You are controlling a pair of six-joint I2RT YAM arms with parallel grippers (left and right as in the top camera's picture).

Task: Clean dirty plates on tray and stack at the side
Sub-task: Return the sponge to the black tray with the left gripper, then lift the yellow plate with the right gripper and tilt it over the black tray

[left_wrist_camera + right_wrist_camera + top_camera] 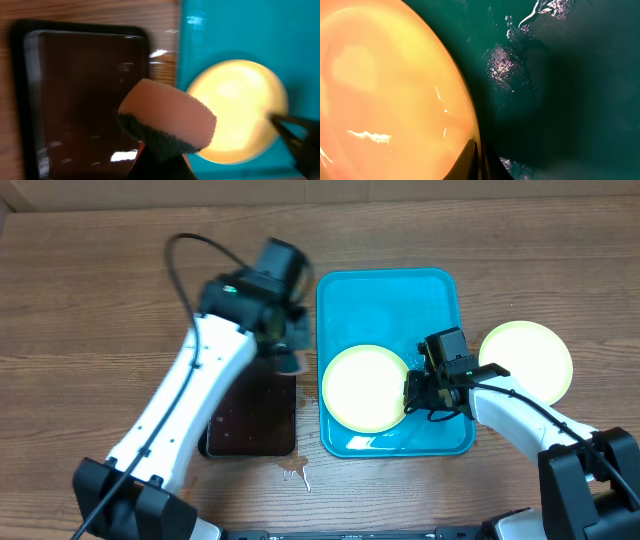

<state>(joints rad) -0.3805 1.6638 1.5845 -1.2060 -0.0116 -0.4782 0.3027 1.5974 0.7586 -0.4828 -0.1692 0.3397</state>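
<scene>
Overhead view, roughly midway: shows one pale yellow-green round plastic plate (525, 360) set aside on the wooden counter (80, 300), a second yellow-green plate (365, 387) waiting on the bright teal rectangular tray (385, 305). Pinching a pink sponge (167, 120) with left hand (159, 159); cannot tell grip of right hand (428, 388) at rim.

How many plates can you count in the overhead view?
2: one plate on the teal tray, another plate on the table to its right, perhaps hiding more beneath.

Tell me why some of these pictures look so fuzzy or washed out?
Overhead: the left arm is smeared by motion at its tip, and the outer plate glares almost white. Left wrist: the background is smeared, but the sponge is sharp. Right wrist: a second plate sits too close, tinted orange; the wet tray glints.
</scene>
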